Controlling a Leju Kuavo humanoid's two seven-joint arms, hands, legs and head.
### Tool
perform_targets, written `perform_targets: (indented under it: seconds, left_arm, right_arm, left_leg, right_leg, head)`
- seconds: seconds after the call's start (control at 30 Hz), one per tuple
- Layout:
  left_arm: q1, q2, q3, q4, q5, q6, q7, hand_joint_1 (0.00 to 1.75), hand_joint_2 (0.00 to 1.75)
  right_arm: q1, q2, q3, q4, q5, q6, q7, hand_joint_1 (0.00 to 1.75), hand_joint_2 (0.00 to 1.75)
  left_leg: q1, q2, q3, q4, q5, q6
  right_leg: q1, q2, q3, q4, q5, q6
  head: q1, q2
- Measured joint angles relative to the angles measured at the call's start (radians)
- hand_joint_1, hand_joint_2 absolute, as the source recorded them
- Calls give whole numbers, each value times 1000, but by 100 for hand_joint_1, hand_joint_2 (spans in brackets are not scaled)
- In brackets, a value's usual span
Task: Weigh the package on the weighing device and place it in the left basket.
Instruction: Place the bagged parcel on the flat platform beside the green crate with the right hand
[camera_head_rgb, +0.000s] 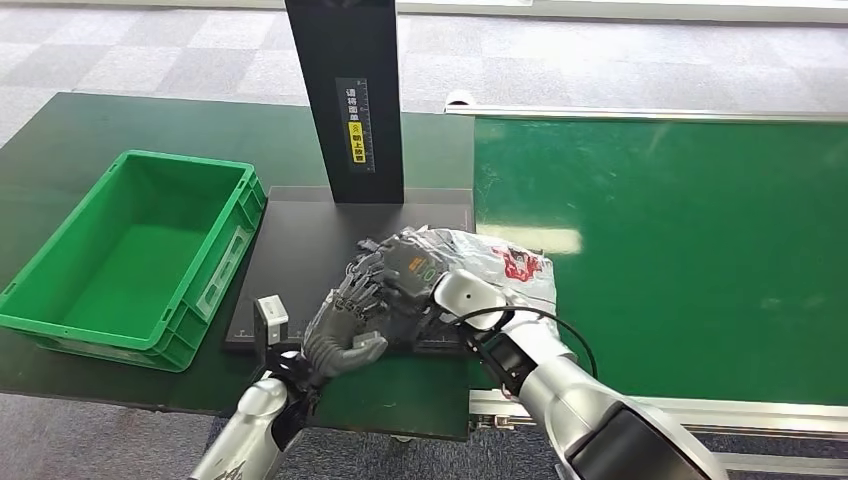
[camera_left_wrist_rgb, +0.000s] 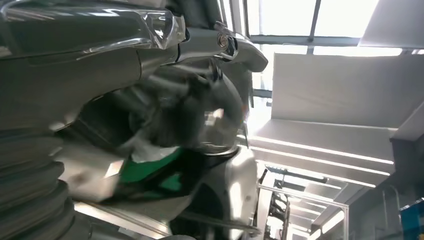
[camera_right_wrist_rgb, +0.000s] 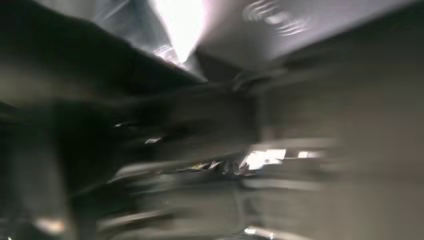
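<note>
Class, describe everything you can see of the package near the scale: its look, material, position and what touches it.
The package is a soft, crinkled bag of silvery-white plastic film with red print. It lies flat, straddling the edge of the black weighing platform and the green conveyor belt. The right hand rests on its left part, hiding it; the left hand is close beside, contact unclear.

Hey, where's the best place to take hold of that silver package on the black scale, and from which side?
Probably by its long edges, from above. The package is a soft, flat pouch lying across the scale edge, so both hands squeezing from opposite sides suits it. The right hand already rests on its left end.
</note>
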Motion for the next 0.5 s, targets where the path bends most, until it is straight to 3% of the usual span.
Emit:
perform_targets:
  seconds: [0.5]
  left_arm:
    - [-5,-3,-16,53,15,-6,-10,0,175]
  right_arm:
    - [41,14,14,13,-22,-1,-58,175,0]
  left_leg:
    - [0,0,-1,0,0,0]
  right_leg:
    - [0,0,-1,0,0,0]
  head:
    - [0,0]
